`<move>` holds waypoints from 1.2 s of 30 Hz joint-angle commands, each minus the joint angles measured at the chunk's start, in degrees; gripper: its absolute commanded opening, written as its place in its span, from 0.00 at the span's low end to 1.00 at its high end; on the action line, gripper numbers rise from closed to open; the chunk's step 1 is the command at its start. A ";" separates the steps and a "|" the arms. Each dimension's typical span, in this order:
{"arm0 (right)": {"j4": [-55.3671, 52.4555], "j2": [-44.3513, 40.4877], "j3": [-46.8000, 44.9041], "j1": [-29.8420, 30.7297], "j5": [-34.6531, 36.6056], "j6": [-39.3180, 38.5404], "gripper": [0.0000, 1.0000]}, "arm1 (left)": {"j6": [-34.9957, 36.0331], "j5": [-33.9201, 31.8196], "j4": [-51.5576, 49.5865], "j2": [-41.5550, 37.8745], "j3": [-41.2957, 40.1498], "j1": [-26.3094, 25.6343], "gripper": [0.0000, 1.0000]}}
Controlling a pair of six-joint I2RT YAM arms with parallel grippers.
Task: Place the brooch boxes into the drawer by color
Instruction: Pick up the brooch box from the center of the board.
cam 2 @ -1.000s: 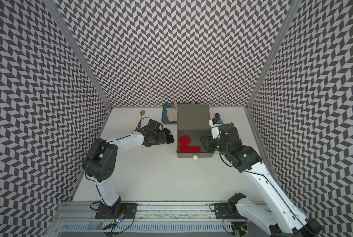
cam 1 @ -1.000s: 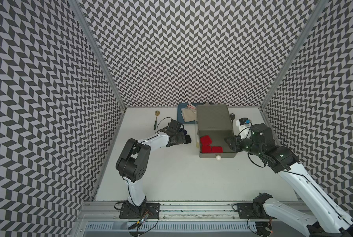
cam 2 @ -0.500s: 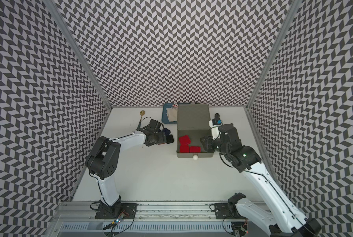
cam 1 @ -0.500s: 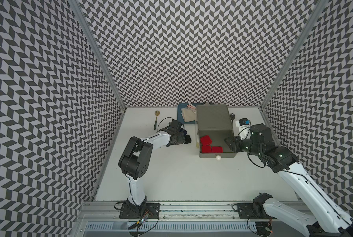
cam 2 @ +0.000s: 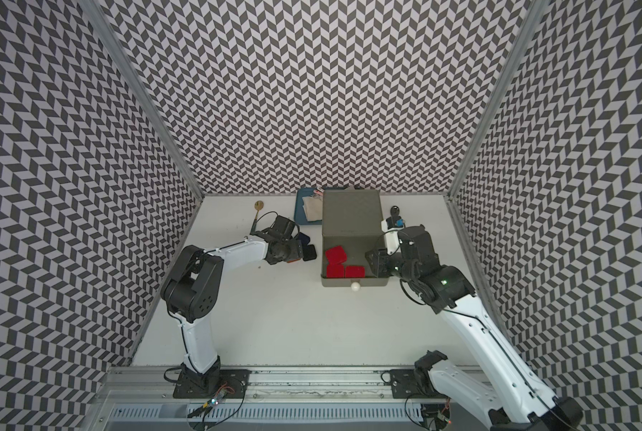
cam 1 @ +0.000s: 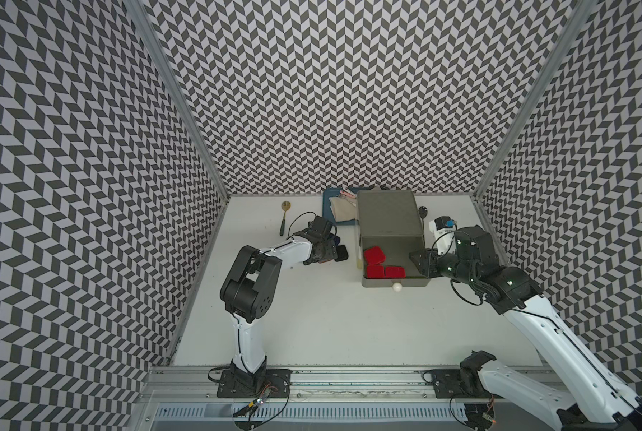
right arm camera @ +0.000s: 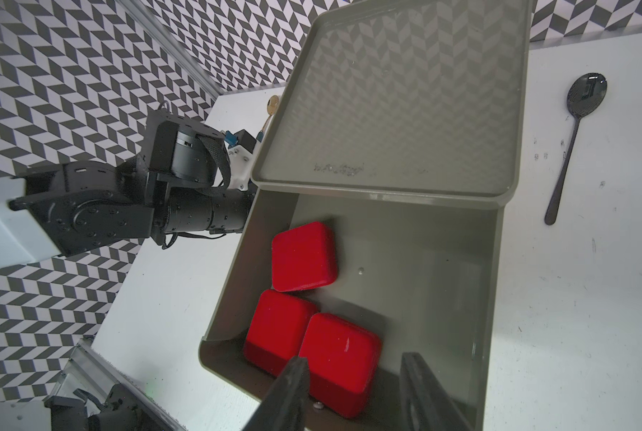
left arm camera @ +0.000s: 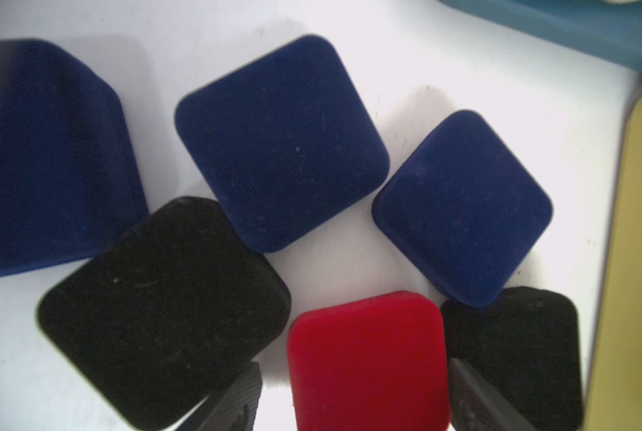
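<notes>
Top views: the chest's grey top drawer (cam 1: 379, 283) is pulled out, with three red boxes (cam 2: 336, 255) inside.
Left wrist: the left gripper (left arm camera: 355, 367) has its fingers spread astride a fourth red box (left arm camera: 368, 336), not pinching. Three navy boxes (left arm camera: 282, 141) and two black boxes (left arm camera: 163, 309) lie outside, unsorted.
Right wrist: the right gripper (right arm camera: 355, 358) has its fingers apart and empty, over the drawer.

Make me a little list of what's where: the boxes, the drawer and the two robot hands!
drawer: grey, pulled open
in the drawer: three red boxes
on the table: three blue boxes, two black boxes, one red box
left gripper: open, a finger on each side of the red box on the table
right gripper: open, empty, above the drawer
</notes>
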 commanded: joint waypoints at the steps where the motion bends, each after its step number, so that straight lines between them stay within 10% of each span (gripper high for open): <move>1: 1.38 -0.53 -0.55 -0.39 -0.43 -0.71 0.44 | 0.93 -1.32 -1.87 1.26 1.01 0.37 0.83; 20: 1.00 -1.51 0.08 -0.51 -0.61 -0.55 0.45 | 2.48 -1.35 -2.84 -0.61 0.02 0.04 0.63; 36: 1.44 -2.31 4.65 -0.49 -9.80 0.00 0.45 | 13.95 1.74 -2.99 -28.56 -10.29 -3.33 0.61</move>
